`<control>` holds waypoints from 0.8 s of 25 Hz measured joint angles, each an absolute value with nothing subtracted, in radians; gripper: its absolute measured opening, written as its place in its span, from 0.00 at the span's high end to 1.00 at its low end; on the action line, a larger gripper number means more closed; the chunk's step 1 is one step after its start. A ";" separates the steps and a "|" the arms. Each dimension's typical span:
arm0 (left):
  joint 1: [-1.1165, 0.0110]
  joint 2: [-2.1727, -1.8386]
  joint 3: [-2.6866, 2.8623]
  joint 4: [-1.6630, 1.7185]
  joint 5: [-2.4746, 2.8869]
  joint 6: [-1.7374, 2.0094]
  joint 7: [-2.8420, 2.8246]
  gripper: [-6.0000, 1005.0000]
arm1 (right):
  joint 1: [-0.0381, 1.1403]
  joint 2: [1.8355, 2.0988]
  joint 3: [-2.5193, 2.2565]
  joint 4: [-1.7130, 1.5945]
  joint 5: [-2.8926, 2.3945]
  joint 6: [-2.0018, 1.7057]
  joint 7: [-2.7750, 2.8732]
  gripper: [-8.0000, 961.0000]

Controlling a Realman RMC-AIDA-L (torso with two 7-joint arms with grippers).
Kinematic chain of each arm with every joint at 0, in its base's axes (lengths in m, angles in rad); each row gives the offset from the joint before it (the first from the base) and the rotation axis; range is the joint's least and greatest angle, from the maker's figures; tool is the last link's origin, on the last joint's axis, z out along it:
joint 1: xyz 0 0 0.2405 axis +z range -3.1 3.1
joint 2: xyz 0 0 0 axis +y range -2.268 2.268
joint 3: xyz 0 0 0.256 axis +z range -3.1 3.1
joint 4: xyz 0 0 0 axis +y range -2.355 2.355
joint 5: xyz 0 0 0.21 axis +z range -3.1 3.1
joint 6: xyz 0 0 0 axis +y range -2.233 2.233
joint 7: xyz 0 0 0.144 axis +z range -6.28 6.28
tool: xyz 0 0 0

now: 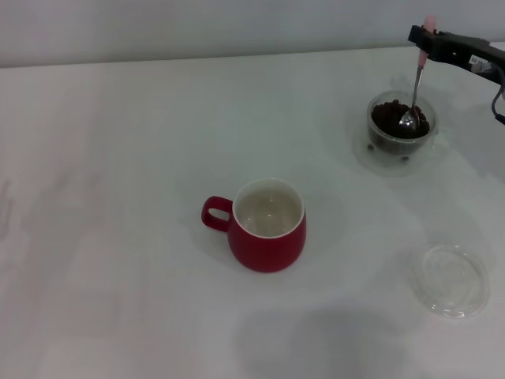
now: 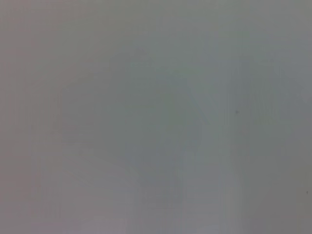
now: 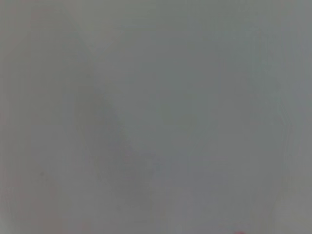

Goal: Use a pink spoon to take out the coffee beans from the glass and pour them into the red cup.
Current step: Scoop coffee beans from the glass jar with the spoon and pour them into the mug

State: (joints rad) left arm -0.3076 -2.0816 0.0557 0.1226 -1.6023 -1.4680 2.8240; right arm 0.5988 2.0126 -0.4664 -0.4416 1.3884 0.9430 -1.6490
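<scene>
Black right gripper point(image 1: 427, 37) — dark cable

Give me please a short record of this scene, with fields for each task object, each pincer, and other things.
pink spoon: nearly upright, handle held by the right pincer, metal bowl down among the beans
coffee beans: dark heap in the glass
glass: far right of the table
red cup: near the table centre, handle toward the robot's left, inside looks empty
right pincer: above the glass, shut on the spoon handle
left pincer: not in view
clear dish: near right, apart from the cup
</scene>
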 joint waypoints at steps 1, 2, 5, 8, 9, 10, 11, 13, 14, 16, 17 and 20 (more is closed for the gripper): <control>-0.307 -2.082 0.056 0.123 -1.602 -1.468 2.824 0.53 | 0.599 2.012 -0.466 -0.439 1.388 0.939 -1.633 0.85; -0.307 -2.082 0.056 0.122 -1.602 -1.468 2.824 0.53 | 0.599 2.012 -0.466 -0.438 1.388 0.937 -1.619 0.85; -0.306 -2.082 0.057 0.119 -1.603 -1.468 2.824 0.53 | 0.599 2.011 -0.466 -0.438 1.388 0.928 -1.560 0.85; -0.307 -2.081 0.057 0.113 -1.600 -1.468 2.824 0.53 | 0.599 2.009 -0.466 -0.438 1.388 0.917 -1.505 0.85; -0.307 -2.081 0.057 0.113 -1.599 -1.468 2.824 0.53 | 0.598 2.008 -0.466 -0.438 1.388 0.912 -1.484 0.85; -0.306 -2.081 0.057 0.113 -1.599 -1.468 2.824 0.53 | 0.597 2.008 -0.466 -0.438 1.388 0.907 -1.459 0.85; -0.306 -2.081 0.057 0.113 -1.599 -1.468 2.824 0.53 | 0.594 2.007 -0.463 -0.438 1.388 0.902 -1.433 0.85; -0.304 -2.081 0.056 0.113 -1.599 -1.467 2.824 0.53 | 0.590 2.006 -0.457 -0.438 1.388 0.896 -1.387 0.85; -0.302 -2.080 0.056 0.113 -1.599 -1.467 2.824 0.53 | 0.588 2.006 -0.455 -0.438 1.388 0.895 -1.365 0.85; -0.299 -2.080 0.055 0.113 -1.599 -1.467 2.824 0.53 | 0.582 2.004 -0.454 -0.438 1.388 0.893 -1.317 0.85; -0.297 -2.080 0.055 0.113 -1.599 -1.467 2.824 0.53 | 0.575 2.004 -0.453 -0.439 1.390 0.892 -1.285 0.85; -0.292 -2.080 0.056 0.113 -1.600 -1.466 2.824 0.53 | 0.566 2.004 -0.451 -0.438 1.402 0.891 -1.250 0.85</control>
State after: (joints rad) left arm -0.2924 -2.0800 0.0563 0.1135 -1.6000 -1.4665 2.8240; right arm 0.5658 2.0036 -0.4513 -0.4384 1.4025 0.8914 -1.2495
